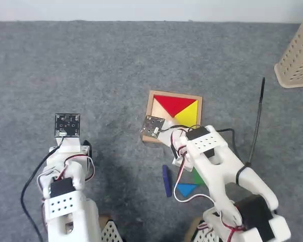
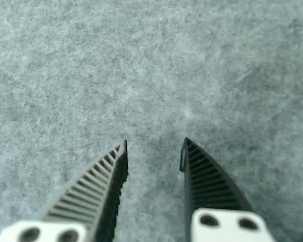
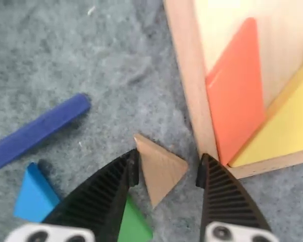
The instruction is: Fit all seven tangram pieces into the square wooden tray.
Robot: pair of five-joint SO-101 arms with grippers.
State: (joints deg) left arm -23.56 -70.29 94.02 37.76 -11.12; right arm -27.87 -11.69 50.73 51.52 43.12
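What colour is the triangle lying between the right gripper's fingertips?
The triangle is tan, like bare wood; clearest in the right wrist view.

We see a table covered in mottled grey felt. The square tray is pale natural wood. In it lie a red triangle, a yellow triangle and an orange piece. On the grey felt beside the tray we count a dark blue piece, a light blue triangle, a green piece and a tan, bare-wood triangle. Both arms are white, trailing red, black and white wires. The left gripper and the right gripper have black fingers with a ribbed pattern. At the table's right edge stands a cream basket patterned with a grid of small holes.
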